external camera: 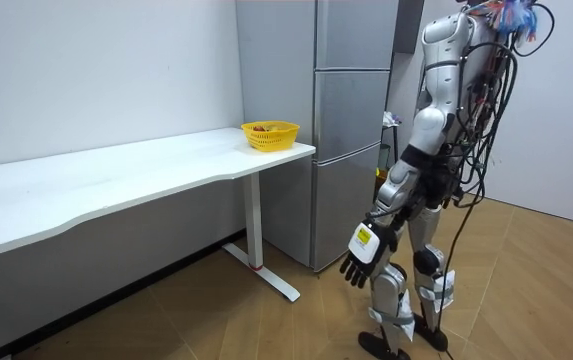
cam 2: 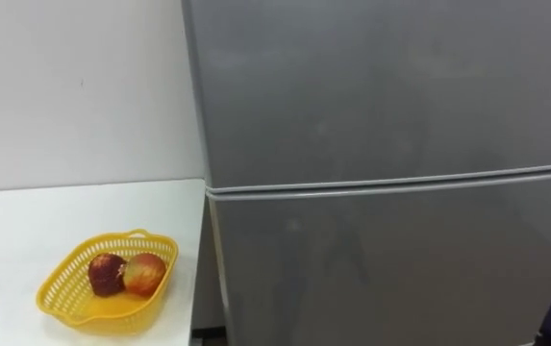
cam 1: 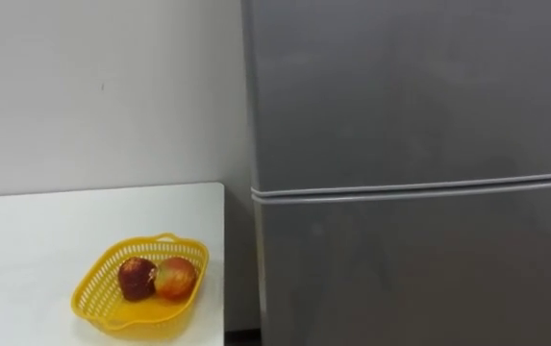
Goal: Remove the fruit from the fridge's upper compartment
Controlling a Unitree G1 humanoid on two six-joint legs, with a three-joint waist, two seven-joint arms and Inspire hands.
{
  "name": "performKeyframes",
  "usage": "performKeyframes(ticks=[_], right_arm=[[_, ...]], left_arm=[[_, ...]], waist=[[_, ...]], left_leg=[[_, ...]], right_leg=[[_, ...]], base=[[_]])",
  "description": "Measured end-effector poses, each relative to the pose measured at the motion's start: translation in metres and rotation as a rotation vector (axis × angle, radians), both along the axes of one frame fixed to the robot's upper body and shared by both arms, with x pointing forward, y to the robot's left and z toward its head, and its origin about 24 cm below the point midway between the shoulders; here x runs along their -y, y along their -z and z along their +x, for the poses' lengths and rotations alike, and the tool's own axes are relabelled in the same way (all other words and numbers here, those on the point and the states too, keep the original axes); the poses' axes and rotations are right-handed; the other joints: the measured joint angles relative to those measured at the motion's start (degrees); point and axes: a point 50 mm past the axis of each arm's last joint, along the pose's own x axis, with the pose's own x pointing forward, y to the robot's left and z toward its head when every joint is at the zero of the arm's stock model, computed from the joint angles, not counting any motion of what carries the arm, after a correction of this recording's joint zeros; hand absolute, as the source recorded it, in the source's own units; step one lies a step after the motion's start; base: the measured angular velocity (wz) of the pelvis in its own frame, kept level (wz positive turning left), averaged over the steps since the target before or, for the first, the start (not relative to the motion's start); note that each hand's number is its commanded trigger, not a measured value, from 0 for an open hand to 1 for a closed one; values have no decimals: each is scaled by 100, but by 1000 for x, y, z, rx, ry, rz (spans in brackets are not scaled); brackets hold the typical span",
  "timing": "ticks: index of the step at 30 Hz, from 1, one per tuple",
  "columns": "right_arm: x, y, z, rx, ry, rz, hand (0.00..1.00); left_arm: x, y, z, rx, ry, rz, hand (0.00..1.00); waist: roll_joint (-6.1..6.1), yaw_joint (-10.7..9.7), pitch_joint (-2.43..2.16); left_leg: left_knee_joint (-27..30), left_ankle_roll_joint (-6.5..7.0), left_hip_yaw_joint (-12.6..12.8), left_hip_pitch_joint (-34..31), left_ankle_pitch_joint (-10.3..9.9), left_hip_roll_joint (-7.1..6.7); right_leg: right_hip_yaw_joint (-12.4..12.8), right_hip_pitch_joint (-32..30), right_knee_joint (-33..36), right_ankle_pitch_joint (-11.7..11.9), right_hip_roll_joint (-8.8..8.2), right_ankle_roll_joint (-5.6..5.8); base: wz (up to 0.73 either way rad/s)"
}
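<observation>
So the robot's standing right in front of the fridge [cam 1: 410,144], facing it square on, on the wood floor [external camera: 216,310]. It's a grey three-door unit, and the upper, middle and lower doors [cam 1: 419,269] are fully shut, with the seams between them running straight across. Whatever's supposed to come out of the top compartment is behind that upper door, so I can't tell what's in there. The left hand [external camera: 364,256] hangs down by the robot's thigh in the room view, well away from the fridge, with the fingers loose and pointing at the floor and nothing in them. On the robot's left there's a white table [cam 1: 25,240] with its end just beside the fridge and a narrow gap between the two. A yellow basket [cam 1: 145,322] sits on that end of the table, near the corner closest to the fridge. Two pieces of fruit are in it, touching each other: a dark red fruit [cam 1: 137,277] on the left and a red-and-yellow apple [cam 1: 175,277] on the right. A plain white wall [cam 1: 92,86] runs behind the table, and the fridge stands right up against it.
</observation>
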Motion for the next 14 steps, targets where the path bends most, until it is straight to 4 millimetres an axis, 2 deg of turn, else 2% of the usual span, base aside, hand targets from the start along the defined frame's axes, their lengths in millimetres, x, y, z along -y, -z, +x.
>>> performKeyframes(ticks=[2,4,6,10,14], right_arm=[[-5,2,0,-22,-30,17,0],[-6,3,1,-47,-77,18,0],[-7,3,1,-54,-109,24,0],[-13,5,0,-85,-190,51,0],[-15,6,0,-100,-247,80,0]], left_arm=[[0,0,-2,-15,-4,0,0],[2,1,0,-17,-3,-13,0],[2,1,-1,-25,-1,-18,0],[7,3,-2,-50,16,-29,0],[9,3,-1,-61,19,-48,0]], waist=[[-27,-11,8],[9,-7,35],[57,13,40],[177,16,28],[174,36,26]], left_leg=[[31,6,-67,-5,-4,-21],[85,24,-77,-15,-25,-17],[95,24,-70,-10,-42,-10],[77,24,-56,-4,-42,-18],[45,19,-43,-1,-39,-15]], right_leg=[[-61,15,-5,-5,-10,8],[-67,33,-5,-7,-11,12],[-68,42,-11,-8,-10,14],[-50,50,-85,-9,-7,16],[-45,46,-86,-9,-3,15]], base=[[15],[7],[0],[0],[0]])
